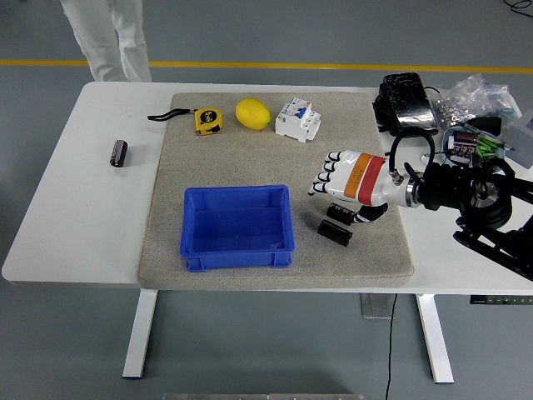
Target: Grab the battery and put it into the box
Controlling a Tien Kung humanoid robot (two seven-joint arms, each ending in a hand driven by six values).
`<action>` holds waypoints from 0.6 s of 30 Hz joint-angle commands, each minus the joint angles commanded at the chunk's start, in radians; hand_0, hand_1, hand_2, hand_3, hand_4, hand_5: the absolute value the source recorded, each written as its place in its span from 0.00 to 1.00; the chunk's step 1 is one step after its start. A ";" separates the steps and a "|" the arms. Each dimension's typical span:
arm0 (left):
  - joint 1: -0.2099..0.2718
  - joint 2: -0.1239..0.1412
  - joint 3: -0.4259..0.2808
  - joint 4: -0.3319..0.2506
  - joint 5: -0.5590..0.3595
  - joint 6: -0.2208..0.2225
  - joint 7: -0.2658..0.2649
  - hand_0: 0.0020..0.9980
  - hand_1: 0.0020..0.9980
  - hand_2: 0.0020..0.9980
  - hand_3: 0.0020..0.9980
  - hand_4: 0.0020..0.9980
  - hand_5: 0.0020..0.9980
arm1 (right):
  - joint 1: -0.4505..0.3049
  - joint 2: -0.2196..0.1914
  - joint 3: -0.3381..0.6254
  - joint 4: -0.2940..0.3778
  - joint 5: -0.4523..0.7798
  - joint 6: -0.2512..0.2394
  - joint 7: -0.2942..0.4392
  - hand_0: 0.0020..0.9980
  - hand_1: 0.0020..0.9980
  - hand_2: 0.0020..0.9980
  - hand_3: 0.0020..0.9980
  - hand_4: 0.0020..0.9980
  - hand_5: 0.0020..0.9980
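Two black cylindrical batteries lie on their sides to the right of the blue box (193, 228): one battery (336, 213) partly under my hand, the other battery (334, 232) just in front of it. My right hand (340, 197), white with an orange band, hovers palm-down over the upper battery with fingers (321, 178) spread, holding nothing. A third battery (120, 153) lies on the bare table at far left. The box is empty. My left arm is not visible.
A grey mat (166, 200) covers the table's middle. A yellow tape measure (208, 121), a lemon (252, 113) and a white circuit breaker (298, 118) line its far edge. A black device (405, 102) and plastic bags (475, 93) sit at back right. A person's legs (108, 33) stand beyond the far left corner.
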 joint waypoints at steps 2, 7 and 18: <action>-0.001 -0.001 0.000 -0.001 0.002 -0.001 0.001 0.68 0.66 0.74 0.63 0.64 0.48 | 0.012 0.021 -0.020 -0.032 0.008 -0.002 0.007 0.79 0.73 0.78 0.80 0.95 0.23; -0.003 0.000 0.003 -0.001 -0.004 -0.001 0.000 0.68 0.66 0.74 0.63 0.64 0.48 | 0.035 0.050 -0.053 -0.071 0.016 0.003 0.017 0.78 0.73 0.77 0.79 0.95 0.23; -0.010 0.000 0.007 -0.004 -0.004 0.001 0.000 0.68 0.66 0.74 0.63 0.64 0.49 | 0.083 0.103 -0.098 -0.148 -0.002 0.055 0.047 0.78 0.73 0.77 0.79 0.95 0.22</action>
